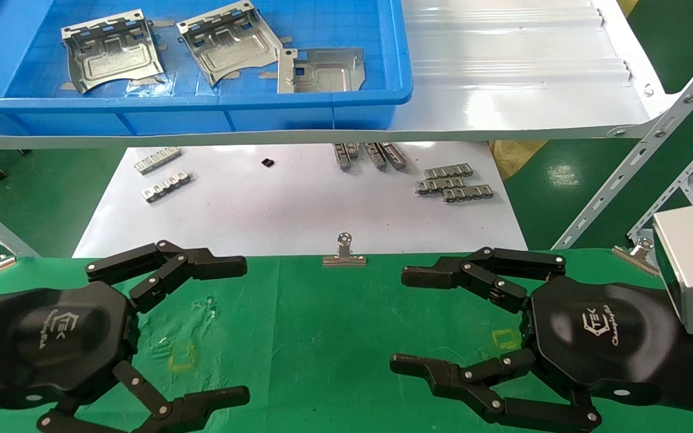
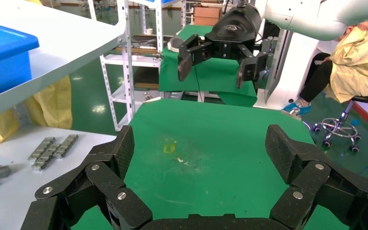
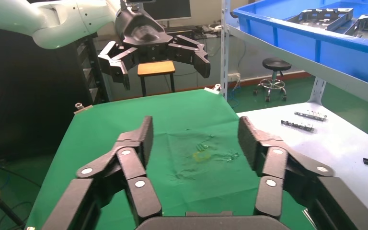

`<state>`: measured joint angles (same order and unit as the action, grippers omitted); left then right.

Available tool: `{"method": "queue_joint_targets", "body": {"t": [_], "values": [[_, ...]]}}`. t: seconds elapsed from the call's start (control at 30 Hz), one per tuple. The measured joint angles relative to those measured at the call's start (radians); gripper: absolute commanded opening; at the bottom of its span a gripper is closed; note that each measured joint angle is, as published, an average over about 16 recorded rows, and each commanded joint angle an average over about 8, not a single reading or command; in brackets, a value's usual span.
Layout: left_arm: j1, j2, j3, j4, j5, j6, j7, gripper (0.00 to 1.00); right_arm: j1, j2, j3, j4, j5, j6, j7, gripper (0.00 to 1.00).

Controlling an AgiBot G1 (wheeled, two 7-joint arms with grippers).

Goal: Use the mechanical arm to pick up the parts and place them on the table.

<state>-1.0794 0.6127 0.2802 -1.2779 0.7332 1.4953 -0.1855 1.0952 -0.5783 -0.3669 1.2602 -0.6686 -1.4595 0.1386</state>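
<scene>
Under my two grippers lies the table (image 1: 334, 337), flat and covered in soft green cloth with little wrinkles. Small yellow square marks (image 1: 181, 356) sit on the cloth, and a shiny silver clip (image 1: 344, 251) bites its far edge.

Past the table is a smooth white sheet (image 1: 274, 210). Higher up is a glossy white shelf (image 1: 503, 72). On the shelf sits a big blue plastic bin (image 1: 202, 114) with a grid floor.

Three parts lie flat in the bin, well away from my grippers. They are thin silver metal plates, nearly square, each with one curved-in edge, raised ridges and small cut holes. One part (image 1: 112, 49) is on my left, one (image 1: 230, 43) is in the middle, and one (image 1: 321, 70) is on my right. The middle one and the right one look like they touch at a corner.

My left gripper (image 1: 244, 329) hangs high over the cloth with its black jointed fingers (image 1: 166, 267) spread wide and nothing between them. My right gripper (image 1: 399, 320) faces it across the cloth, partly open and holding nothing. Both have shiny black shells with a white TEK logo (image 1: 600, 328).

Small grey notched strips (image 1: 453, 182) lie in groups on the white sheet.
</scene>
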Motion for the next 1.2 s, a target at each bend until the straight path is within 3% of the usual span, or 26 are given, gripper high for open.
{"method": "queue_joint_targets", "body": {"t": [0.2,1.07,1.2], "values": [[0.0,0.0,0.0,0.0,0.0,0.0,0.0,1.0,0.0,0.0,0.0,0.0,0.0,0.0,0.0,1.0],[0.0,0.0,0.0,0.0,0.0,0.0,0.0,1.0,0.0,0.0,0.0,0.0,0.0,0.0,0.0,0.99],[0.0,0.0,0.0,0.0,0.0,0.0,0.0,1.0,0.0,0.0,0.0,0.0,0.0,0.0,0.0,0.49]]}}
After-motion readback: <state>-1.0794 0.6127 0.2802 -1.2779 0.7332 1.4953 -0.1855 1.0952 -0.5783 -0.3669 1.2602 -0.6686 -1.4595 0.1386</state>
